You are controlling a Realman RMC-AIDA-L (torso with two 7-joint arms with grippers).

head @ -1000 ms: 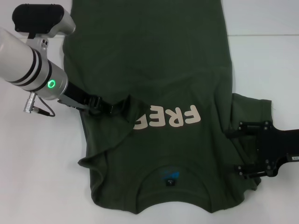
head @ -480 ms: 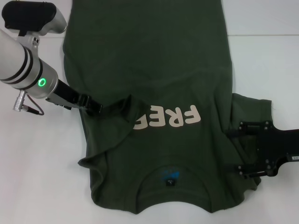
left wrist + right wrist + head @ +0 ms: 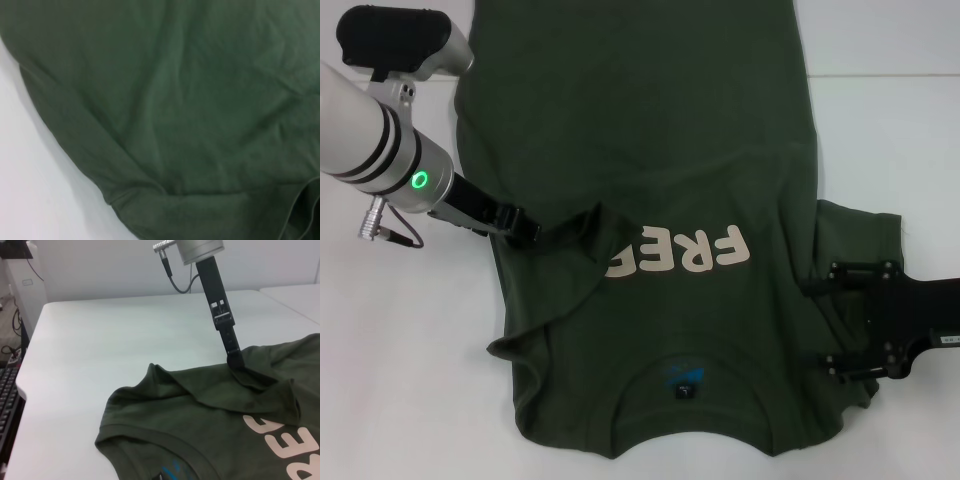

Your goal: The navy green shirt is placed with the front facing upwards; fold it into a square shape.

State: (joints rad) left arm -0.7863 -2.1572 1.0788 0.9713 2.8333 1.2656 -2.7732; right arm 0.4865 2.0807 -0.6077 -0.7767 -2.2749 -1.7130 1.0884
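Note:
The navy green shirt (image 3: pixel 650 130) lies front up on the white table (image 3: pixel 400 380), its collar (image 3: pixel 685 385) nearest me. Its left sleeve is folded in over the chest and covers the end of the cream lettering (image 3: pixel 685 252). My left gripper (image 3: pixel 532 230) touches the outer end of that fold, at the shirt's left edge; the right wrist view shows its tip (image 3: pixel 234 357) meeting the raised cloth (image 3: pixel 210 410). In the left wrist view only green fabric (image 3: pixel 200 100) and table show. My right gripper (image 3: pixel 825 325) sits open over the flat right sleeve (image 3: pixel 860 235).
White tabletop (image 3: pixel 100 340) surrounds the shirt on the left and right. A seam to another table runs at the back right (image 3: pixel 880 75). Off the table's edge in the right wrist view is a keyboard (image 3: pixel 7 405).
My left gripper drew back to the left out of the sleeve fold, then came slightly back. The fold stayed where it was. The right arm has not moved.

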